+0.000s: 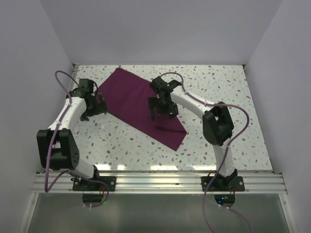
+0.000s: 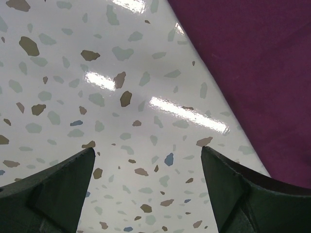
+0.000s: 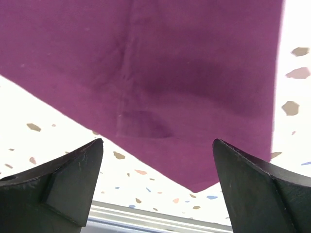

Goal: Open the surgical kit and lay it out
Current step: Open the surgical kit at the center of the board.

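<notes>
Speckled worktop (image 1: 233, 97), white walls (image 1: 160, 29); purple cloth (image 1: 129, 99) lies folded on it. The right pincer (image 1: 162, 114) hovers over the cloth, left pincer (image 1: 93, 114) beside it, both spread. Pinching several layers could drag everything.

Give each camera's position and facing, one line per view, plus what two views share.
Top external: fixed above and behind the arm bases, looking down on the speckled table, maroon cloth, left hand and right hand.
Left wrist: on the left arm, facing down at bare table and the cloth's edge; its open fingers show.
Right wrist: on the right arm, facing down at the cloth's corner; its open fingers show.
Shared: both wrist views catch the cloth and table.
</notes>
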Robot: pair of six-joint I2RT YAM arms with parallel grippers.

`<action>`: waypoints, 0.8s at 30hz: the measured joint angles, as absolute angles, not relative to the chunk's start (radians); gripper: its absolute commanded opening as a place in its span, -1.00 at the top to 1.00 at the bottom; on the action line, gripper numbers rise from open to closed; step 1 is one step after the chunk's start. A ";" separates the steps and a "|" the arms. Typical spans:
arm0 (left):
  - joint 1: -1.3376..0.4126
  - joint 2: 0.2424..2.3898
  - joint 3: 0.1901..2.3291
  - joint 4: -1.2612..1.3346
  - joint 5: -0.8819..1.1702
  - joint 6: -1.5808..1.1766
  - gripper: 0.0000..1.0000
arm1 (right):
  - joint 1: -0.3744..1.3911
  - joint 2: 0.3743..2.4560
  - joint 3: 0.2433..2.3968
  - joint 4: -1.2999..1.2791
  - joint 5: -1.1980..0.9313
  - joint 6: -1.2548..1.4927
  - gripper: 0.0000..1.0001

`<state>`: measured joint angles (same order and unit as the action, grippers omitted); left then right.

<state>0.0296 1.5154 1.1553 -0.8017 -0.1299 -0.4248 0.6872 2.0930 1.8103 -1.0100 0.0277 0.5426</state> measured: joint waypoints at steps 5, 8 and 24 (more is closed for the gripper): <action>0.029 1.522 1.155 -0.801 -0.130 -0.425 -0.87 | 0.670 2.117 1.867 -1.033 0.066 0.508 -0.90; 0.029 1.523 1.155 -0.801 -0.130 -0.425 -0.87 | 0.667 2.173 1.965 -1.049 0.087 0.493 -0.82; 0.029 1.523 1.139 -0.792 -0.131 -0.425 -0.87 | 0.741 2.222 2.016 -1.098 0.115 0.443 -0.11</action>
